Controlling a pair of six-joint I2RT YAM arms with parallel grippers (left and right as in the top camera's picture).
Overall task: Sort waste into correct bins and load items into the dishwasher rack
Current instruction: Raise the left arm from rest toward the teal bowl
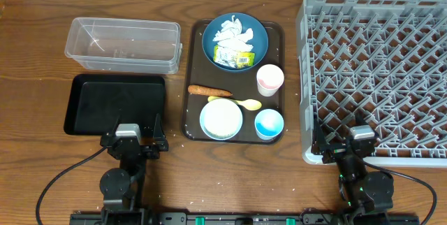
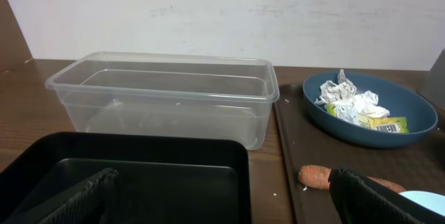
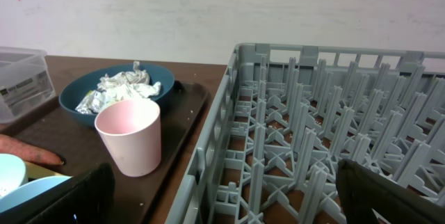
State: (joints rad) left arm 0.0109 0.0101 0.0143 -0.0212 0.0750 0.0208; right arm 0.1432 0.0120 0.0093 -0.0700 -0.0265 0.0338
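The left jaws, spread, hang at the near edge of the black tray, the clear tub just behind it. The right jaws, also spread, sit at the near corner of the grey rack; the blue plate of tissues lies on the brown tray, left of the rack.

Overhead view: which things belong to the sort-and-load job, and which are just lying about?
Job: tissues, snack wrapper, carrot, clear tub, black tray, dark-blue plate, light-blue bowl, light-blue cup, pink cup, yellow spoon, grey dishwasher rack.
Lying about: brown serving tray, wooden table.
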